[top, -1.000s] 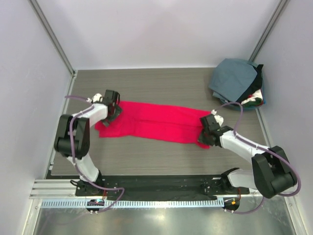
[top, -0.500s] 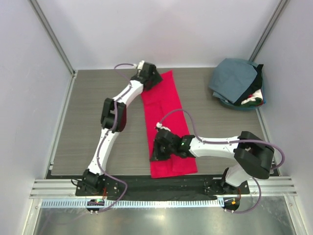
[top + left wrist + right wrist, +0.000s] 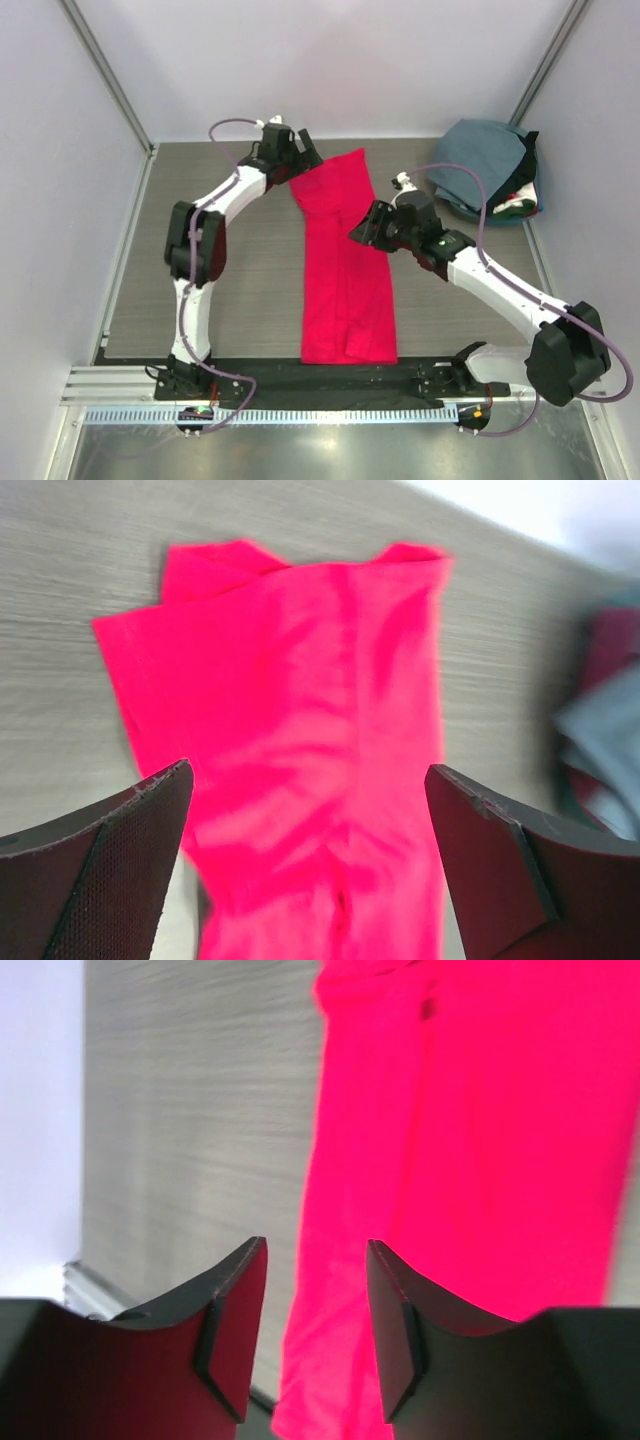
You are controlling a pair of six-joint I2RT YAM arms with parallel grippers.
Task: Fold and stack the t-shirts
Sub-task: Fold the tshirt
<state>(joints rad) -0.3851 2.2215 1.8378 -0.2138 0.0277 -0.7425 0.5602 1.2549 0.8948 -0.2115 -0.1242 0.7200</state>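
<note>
The red shirt (image 3: 345,270) lies flat on the table (image 3: 230,290), folded into a long narrow strip. The strip runs from the far side of the table toward the near edge, roughly midway between the two arms. Its far end is a little narrower and leans to the left. Its near end reaches the dark rail (image 3: 260,372) in front of the arm bases; whether the cloth overlaps the rail or only meets it is hard to tell from above.

The left gripper (image 3: 305,165) is at the far left corner of the strip, with its arm stretched far out over the table. In the left wrist view its fingers (image 3: 120,870) stand wide apart with nothing between them, and the far end of the red cloth, with its two folded corners, is spread out below.

The right gripper (image 3: 362,230) hangs at the right edge of the strip, about a third of the way down from the far end. Its fingers (image 3: 235,1330) are parted with a clear gap and hold nothing; under them are the cloth's edge and bare table.

A pile of shirts (image 3: 505,195) sits in the far right corner, well apart from the red one. A grey-blue shirt (image 3: 475,160) lies on top, and dark and white cloth shows at the pile's right side.
</note>
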